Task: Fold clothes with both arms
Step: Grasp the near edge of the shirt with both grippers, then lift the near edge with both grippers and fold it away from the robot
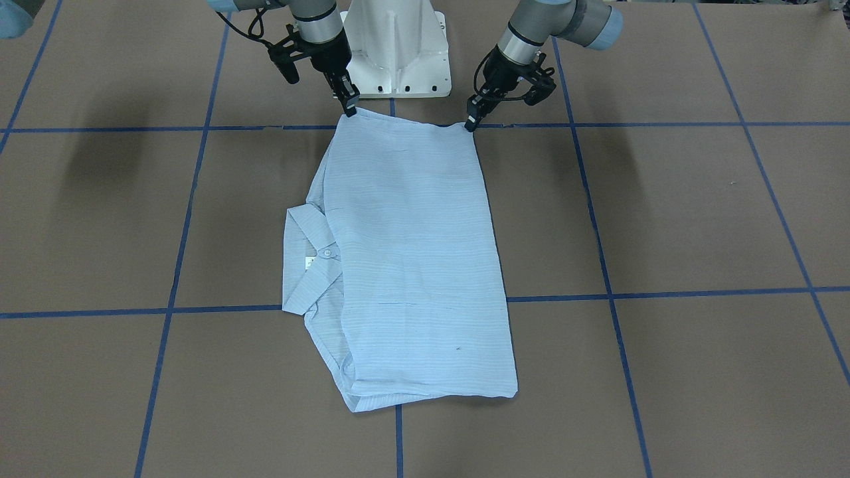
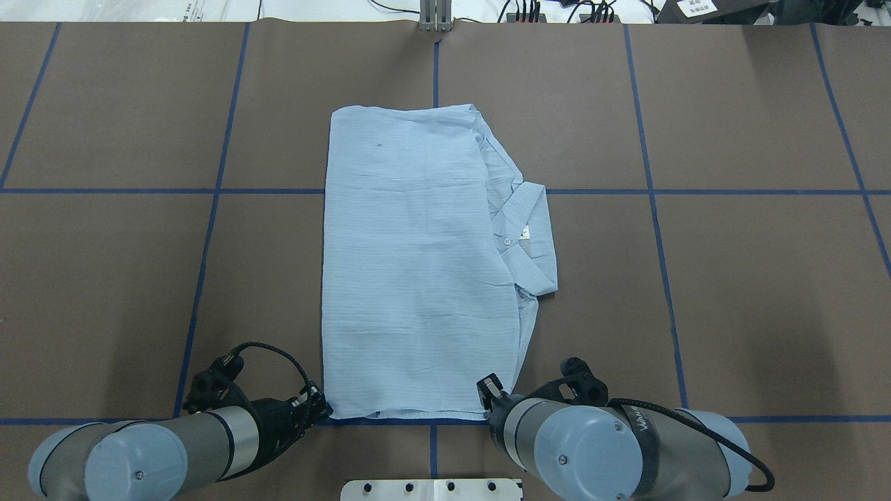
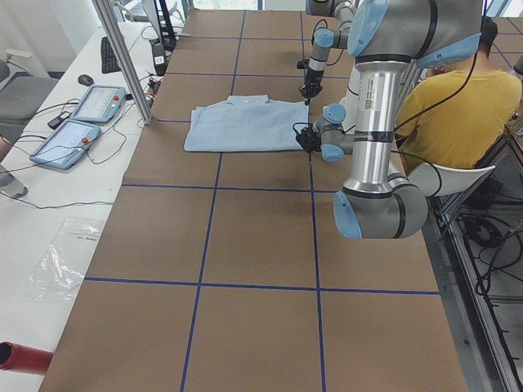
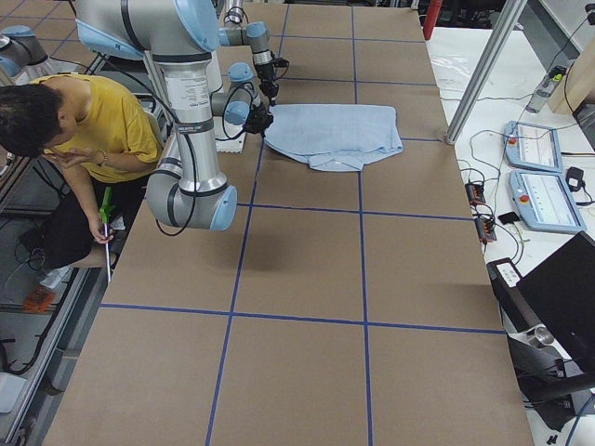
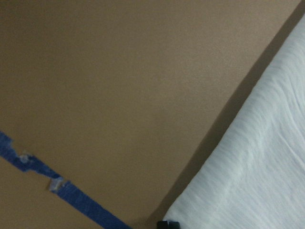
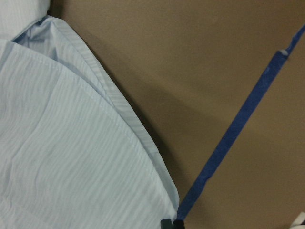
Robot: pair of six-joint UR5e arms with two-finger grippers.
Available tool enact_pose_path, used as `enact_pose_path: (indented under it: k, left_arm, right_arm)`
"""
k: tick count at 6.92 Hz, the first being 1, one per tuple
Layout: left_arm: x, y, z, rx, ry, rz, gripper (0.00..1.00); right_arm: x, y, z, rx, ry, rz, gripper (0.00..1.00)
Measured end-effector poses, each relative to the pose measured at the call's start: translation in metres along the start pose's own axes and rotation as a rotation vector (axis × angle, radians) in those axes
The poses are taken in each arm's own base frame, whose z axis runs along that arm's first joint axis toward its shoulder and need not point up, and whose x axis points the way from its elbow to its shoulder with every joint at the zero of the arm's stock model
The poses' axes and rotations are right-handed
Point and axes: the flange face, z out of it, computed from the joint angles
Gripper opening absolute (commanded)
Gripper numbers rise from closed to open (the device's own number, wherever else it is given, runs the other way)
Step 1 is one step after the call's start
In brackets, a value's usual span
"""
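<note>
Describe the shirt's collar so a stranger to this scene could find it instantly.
On the brown table gridded with blue tape lies one light blue shirt, folded into a long rectangle. In the overhead view its collar juts from the right long edge, alone bearing a white button and label.

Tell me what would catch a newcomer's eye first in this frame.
A light blue shirt lies folded into a long rectangle at the middle of the brown table, its collar sticking out toward the robot's right. Both arms reach down to its edge nearest the robot. The left gripper and right gripper each sit at a corner, seemingly pinching it.
</note>
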Motion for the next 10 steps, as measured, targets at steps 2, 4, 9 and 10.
enact_pose_path:
  k: [2, 4, 9, 10]
  left_arm:
    - [0.01, 0.007, -0.01, -0.02, 0.024, -0.008, 0.0]
    - [0.028, 0.015, -0.037, -0.06, 0.069, -0.041, 0.0]
    - [0.064, 0.021, -0.094, -0.126, 0.166, -0.09, 0.0]
    - [0.081, 0.007, -0.099, -0.107, 0.198, -0.072, 0.0]
  right_arm:
    - [0.0, 0.0, -0.002, -0.003, -0.003, -0.001, 0.0]
    - [0.004, -0.001, -0.018, 0.003, 0.004, -0.004, 0.0]
    - [-0.019, -0.018, -0.072, 0.004, -0.045, 0.0, 0.0]
    - [-0.036, -0.029, -0.077, 0.017, -0.07, -0.016, 0.0]
